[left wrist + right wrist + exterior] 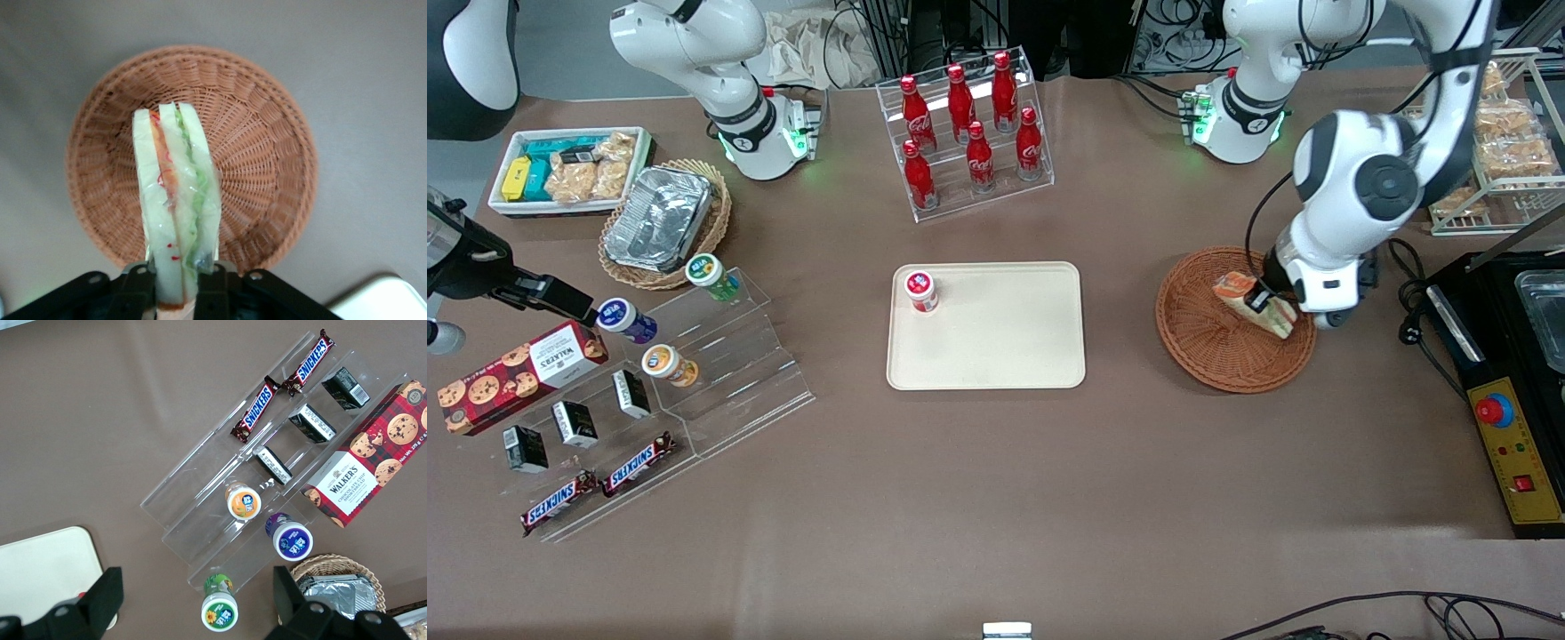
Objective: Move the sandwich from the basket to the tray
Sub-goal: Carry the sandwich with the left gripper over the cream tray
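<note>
The sandwich [1249, 300] [175, 200], a wrapped wedge of white bread with orange-red and green layers, is held above the round reddish-brown basket [1209, 342] [260, 153]. My left gripper [1267, 307] [177, 283] is shut on its wide end, a black finger pressing each outer bread slice. In the wrist view the sandwich hangs clear of the basket's weave, pointing away from the wrist. The cream-beige tray [996, 347] lies mid-table, toward the parked arm's end from the basket, and one corner of the tray [383, 300] shows beside the basket.
A small red-capped cup [920, 290] stands on the tray's corner. A rack of red cola bottles [969, 133] stands farther from the front camera than the tray. A black appliance with a red button [1507, 418] sits at the working arm's end. A snack rack [1507, 142] stands near it.
</note>
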